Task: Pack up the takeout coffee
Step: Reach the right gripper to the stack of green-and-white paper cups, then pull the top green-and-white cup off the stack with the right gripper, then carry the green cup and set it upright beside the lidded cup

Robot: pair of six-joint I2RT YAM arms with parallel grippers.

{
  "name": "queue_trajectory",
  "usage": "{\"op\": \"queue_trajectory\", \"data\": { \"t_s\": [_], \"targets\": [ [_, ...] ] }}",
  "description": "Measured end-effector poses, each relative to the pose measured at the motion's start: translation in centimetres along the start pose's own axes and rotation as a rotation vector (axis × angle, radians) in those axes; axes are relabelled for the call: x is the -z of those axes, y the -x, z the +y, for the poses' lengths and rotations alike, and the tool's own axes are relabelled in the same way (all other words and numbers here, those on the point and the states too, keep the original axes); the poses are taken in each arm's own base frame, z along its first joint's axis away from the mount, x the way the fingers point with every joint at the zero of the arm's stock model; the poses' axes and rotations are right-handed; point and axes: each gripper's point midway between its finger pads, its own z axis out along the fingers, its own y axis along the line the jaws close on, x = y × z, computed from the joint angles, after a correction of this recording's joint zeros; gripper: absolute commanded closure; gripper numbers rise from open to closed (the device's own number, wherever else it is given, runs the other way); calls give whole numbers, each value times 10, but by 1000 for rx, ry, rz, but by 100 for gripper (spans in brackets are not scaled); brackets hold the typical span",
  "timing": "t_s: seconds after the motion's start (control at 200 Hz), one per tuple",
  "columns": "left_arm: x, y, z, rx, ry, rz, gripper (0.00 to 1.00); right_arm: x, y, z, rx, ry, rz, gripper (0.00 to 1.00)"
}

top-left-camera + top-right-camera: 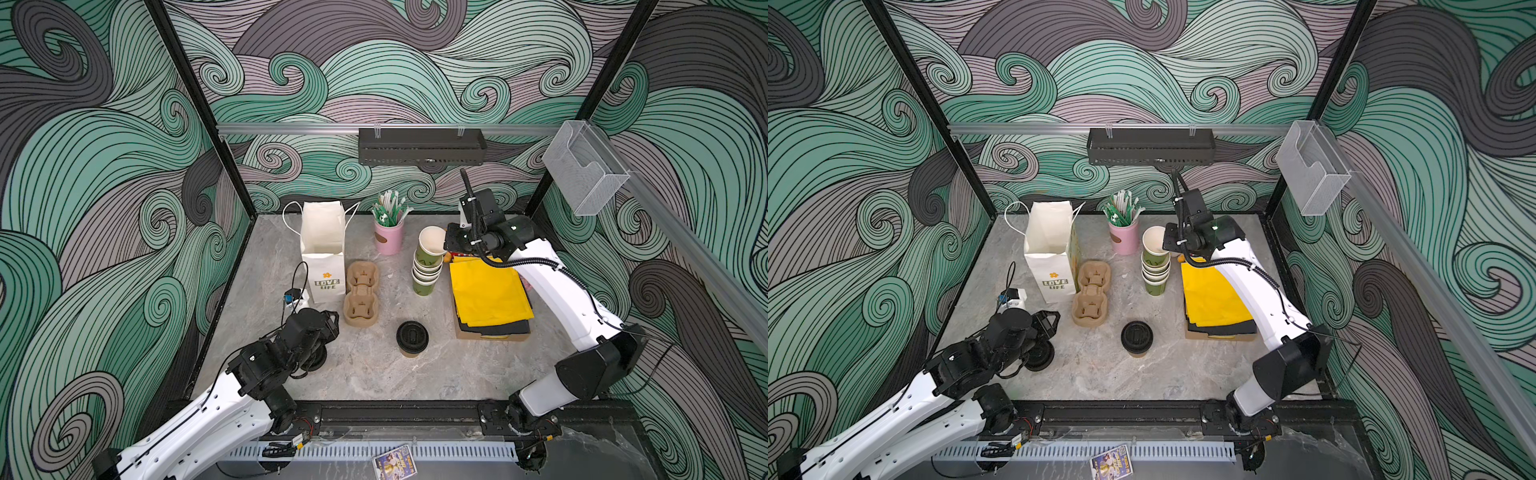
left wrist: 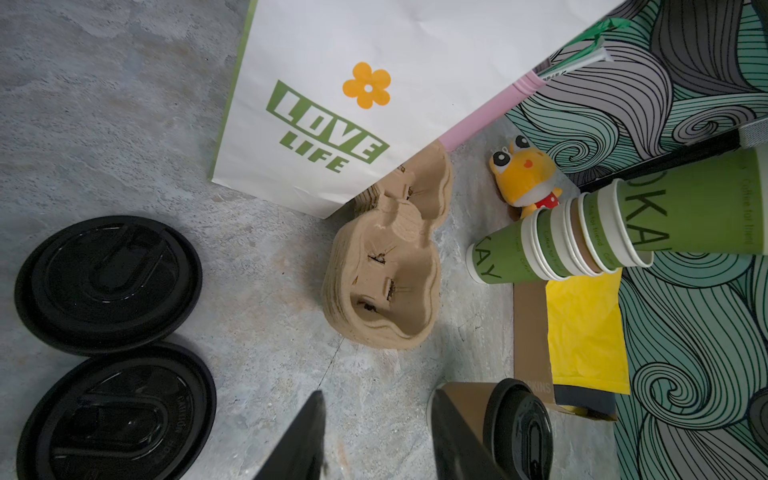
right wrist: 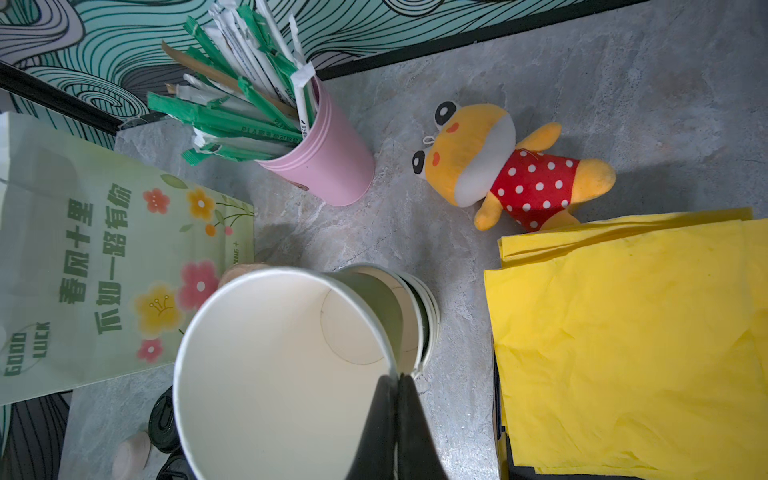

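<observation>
A brown paper cup (image 2: 465, 401), closed with a round black lid (image 2: 521, 428), was seen standing upright on the table (image 2: 124, 124). It was set just beyond the outer side of one finger of the left gripper (image 2: 376, 399), outside its parted jaws and not held. A green paper cup (image 3: 282, 365), white inside and lidless, was pinched at its rim by the right gripper (image 3: 397, 380), one finger inside the wall and one outside, and was tilted and partly nested in the stack (image 3: 419, 316) under it.
</observation>
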Motion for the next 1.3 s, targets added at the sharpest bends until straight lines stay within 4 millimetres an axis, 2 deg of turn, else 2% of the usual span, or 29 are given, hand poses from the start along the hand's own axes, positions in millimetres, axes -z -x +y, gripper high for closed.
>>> {"op": "queue_trajectory", "data": {
  "t_s": [0.155,0.3,0.38,0.49,0.56,0.635,0.77,0.93,1.086,1.186,1.301],
  "targets": [
    [-2,-2,1,-9,13,8,56,29,12,5,-2,41,-66,100],
    [2,5,-1,-14,22,-5,51,62,21,14,9,108,-120,100],
    [6,11,1,-15,36,-21,47,77,19,21,27,147,-130,100],
    [13,23,7,-1,66,-48,44,92,4,38,76,208,-109,100],
    [15,28,16,18,93,-63,44,98,-14,58,125,265,-77,100],
    [19,33,28,51,124,-76,44,101,-42,81,190,328,-21,100],
    [25,35,44,103,149,-91,44,95,-110,113,318,406,127,100],
    [26,24,64,155,183,-86,44,81,-180,127,402,431,259,100],
    [28,17,77,201,214,-89,44,66,-235,142,451,453,347,100],
    [30,15,84,223,241,-93,44,49,-261,151,476,429,394,100],
    [33,14,90,244,256,-99,44,24,-280,157,503,374,422,100]
  ]
}}
